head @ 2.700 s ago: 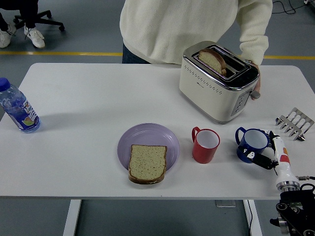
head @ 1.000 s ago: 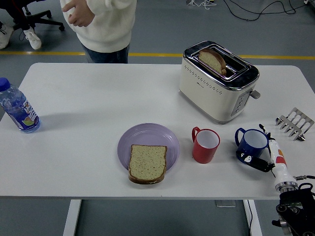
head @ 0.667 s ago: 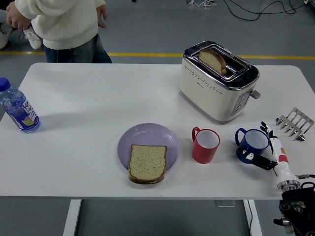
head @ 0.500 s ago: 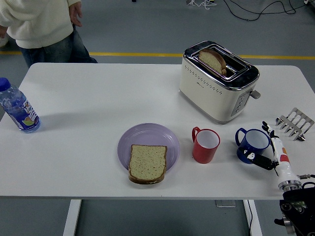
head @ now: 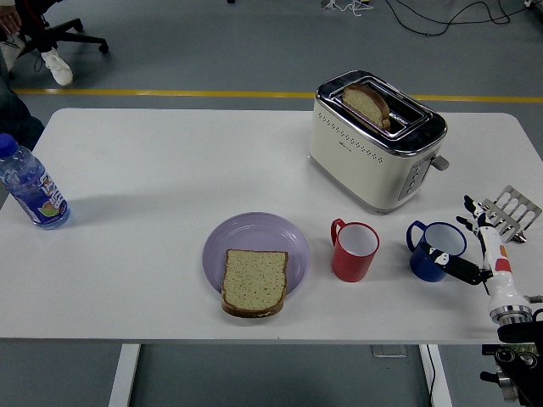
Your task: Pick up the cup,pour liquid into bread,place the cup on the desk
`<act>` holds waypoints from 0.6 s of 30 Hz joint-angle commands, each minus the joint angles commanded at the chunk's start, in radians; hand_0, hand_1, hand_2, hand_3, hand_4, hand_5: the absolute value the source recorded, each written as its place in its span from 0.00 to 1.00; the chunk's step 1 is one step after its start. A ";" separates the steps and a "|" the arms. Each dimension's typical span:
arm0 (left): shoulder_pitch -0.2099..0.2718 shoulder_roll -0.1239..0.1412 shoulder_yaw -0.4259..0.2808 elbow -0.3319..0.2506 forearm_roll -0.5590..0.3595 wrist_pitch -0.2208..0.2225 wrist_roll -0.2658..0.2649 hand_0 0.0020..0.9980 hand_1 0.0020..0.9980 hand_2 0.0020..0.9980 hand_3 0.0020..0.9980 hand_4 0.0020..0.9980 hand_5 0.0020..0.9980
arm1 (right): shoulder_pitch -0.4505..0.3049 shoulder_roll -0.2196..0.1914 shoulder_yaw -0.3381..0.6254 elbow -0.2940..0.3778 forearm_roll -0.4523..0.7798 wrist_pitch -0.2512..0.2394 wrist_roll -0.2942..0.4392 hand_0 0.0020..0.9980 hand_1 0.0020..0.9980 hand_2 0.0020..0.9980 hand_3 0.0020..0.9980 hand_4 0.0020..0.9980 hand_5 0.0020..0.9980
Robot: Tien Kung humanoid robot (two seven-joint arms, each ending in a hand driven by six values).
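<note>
Head view, right hand [head: 475, 254] fingers spread beside blue cup [head: 434, 250], bottle [head: 30, 188] label unreadable.

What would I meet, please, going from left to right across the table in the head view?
Water bottle → purple plate with the bread slice → red cup → blue cup → robot's right hand → metal rack.

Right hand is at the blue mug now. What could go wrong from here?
1. The right hand sits open at the right side of the blue ceramic mug, not closed on it; a weak grasp could tip it.
2. The red mug stands between the blue mug and the bread slice on the round purple plate, so a low carry could clip it.
</note>
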 joint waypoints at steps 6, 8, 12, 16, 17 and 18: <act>0.001 0.001 -0.007 0.001 0.002 -0.001 0.000 0.64 0.66 0.68 0.57 0.38 1.00 | -0.039 -0.010 0.035 0.151 -0.026 -0.015 0.001 0.92 0.85 0.98 1.00 0.98 0.12; 0.000 0.003 -0.008 0.001 0.005 -0.001 0.000 0.64 0.66 0.68 0.57 0.38 1.00 | -0.041 -0.028 0.036 0.222 -0.042 -0.017 -0.003 0.92 0.85 0.98 1.00 0.98 0.12; 0.000 0.005 -0.015 0.001 0.008 -0.001 0.000 0.64 0.66 0.68 0.57 0.38 1.00 | -0.060 -0.053 0.027 0.341 -0.040 -0.015 -0.020 0.92 0.84 0.97 1.00 0.98 0.12; 0.002 0.007 -0.028 0.001 0.010 -0.001 -0.001 0.64 0.66 0.68 0.57 0.38 1.00 | -0.067 -0.059 0.029 0.470 -0.021 -0.017 -0.035 0.92 0.84 0.97 1.00 0.98 0.12; 0.002 0.008 -0.031 0.000 0.011 -0.001 -0.002 0.64 0.66 0.68 0.57 0.38 1.00 | -0.064 -0.059 0.033 0.503 0.000 -0.018 -0.041 0.91 0.83 0.93 0.97 0.96 0.14; 0.002 0.008 -0.032 0.000 0.012 -0.001 -0.002 0.64 0.66 0.68 0.57 0.38 1.00 | -0.062 -0.059 0.034 0.528 0.013 -0.018 -0.044 0.91 0.83 0.93 0.97 0.96 0.14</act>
